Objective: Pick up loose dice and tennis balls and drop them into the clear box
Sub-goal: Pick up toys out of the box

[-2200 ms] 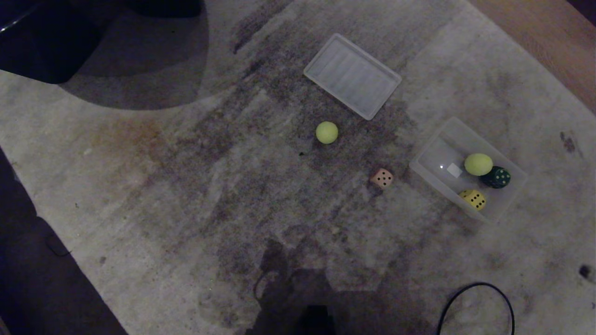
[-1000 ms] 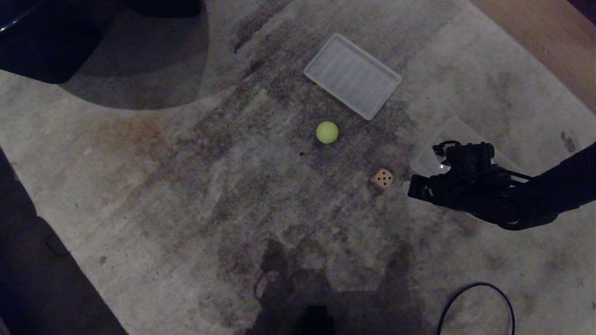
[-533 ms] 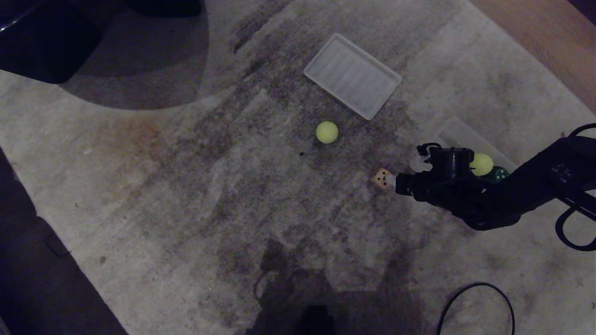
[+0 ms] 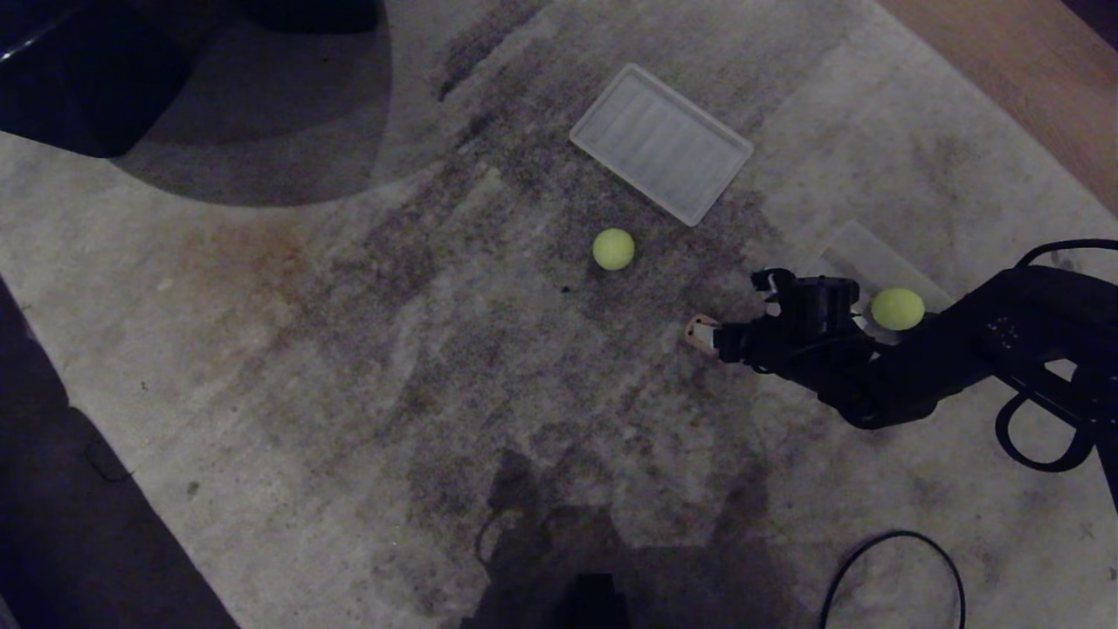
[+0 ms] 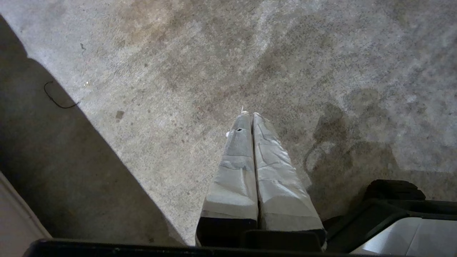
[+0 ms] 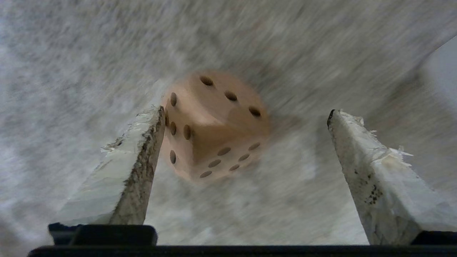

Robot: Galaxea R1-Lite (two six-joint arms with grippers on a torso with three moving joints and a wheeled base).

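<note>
The right gripper (image 6: 242, 117) has come down to the beige-pink die (image 6: 214, 125) on the carpet (image 4: 349, 349), at the clear box's 9 o'clock. Jaws have spread apart around the die, one finger (image 6: 142, 150) touching it. The grasp is judged imminent. The left gripper (image 5: 249, 116) stays parked, jaws together.

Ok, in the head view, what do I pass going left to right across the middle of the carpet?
Loose tennis ball → beige-pink die → right gripper, open at the die → second tennis ball, in the clear box.
</note>
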